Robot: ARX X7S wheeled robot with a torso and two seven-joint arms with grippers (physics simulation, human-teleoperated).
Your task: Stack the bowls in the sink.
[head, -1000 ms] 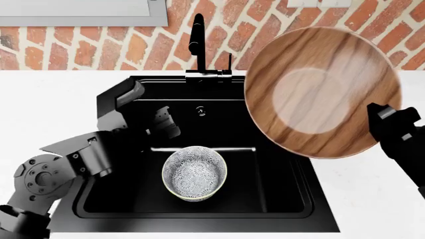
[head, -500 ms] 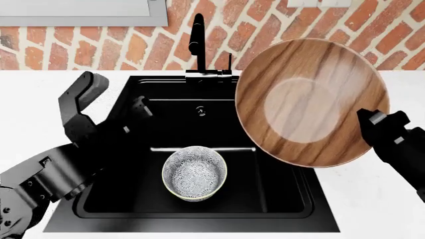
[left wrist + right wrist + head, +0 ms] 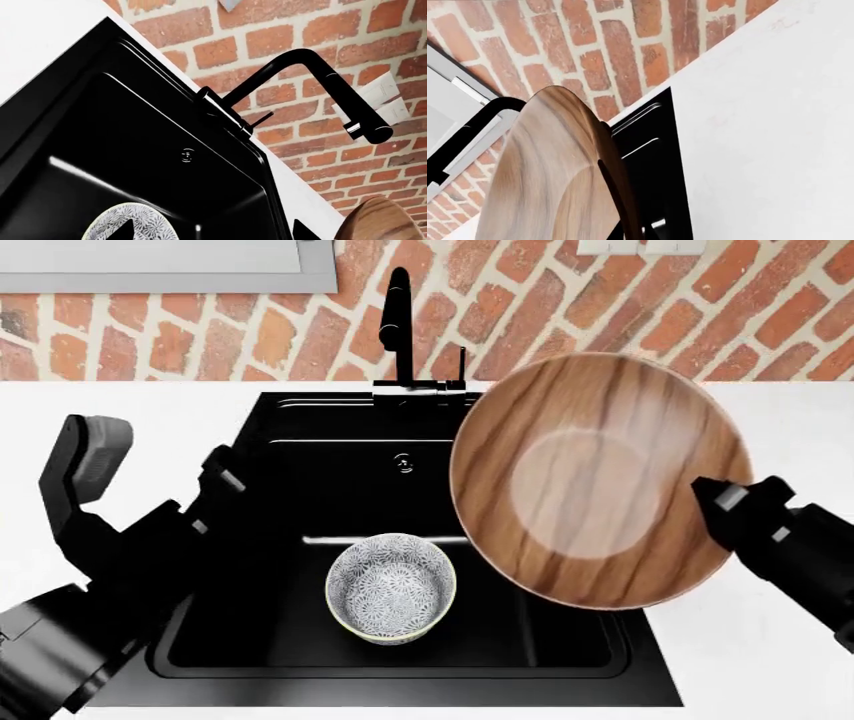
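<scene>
At the left of the head view the left hand (image 3: 147, 465) stands raised over the white desk (image 3: 80, 420) beside the sink (image 3: 400, 660), its fingers spread apart and holding nothing. In the lower middle of the frame the white bowl (image 3: 390, 587) sits upright on the sink floor; it looks rigid, glazed and likely slippery, and is best taken at its rim. To the right, the brown bowl (image 3: 594, 480) hangs tilted above the sink's right half, pinched at its lower right rim by the right hand (image 3: 727, 505), which is clamped on it. It looks stiff and light, but so wide that an edge grip may let it swing. I count two bowls, one sink, one faucet (image 3: 396, 325), two hands.
</scene>
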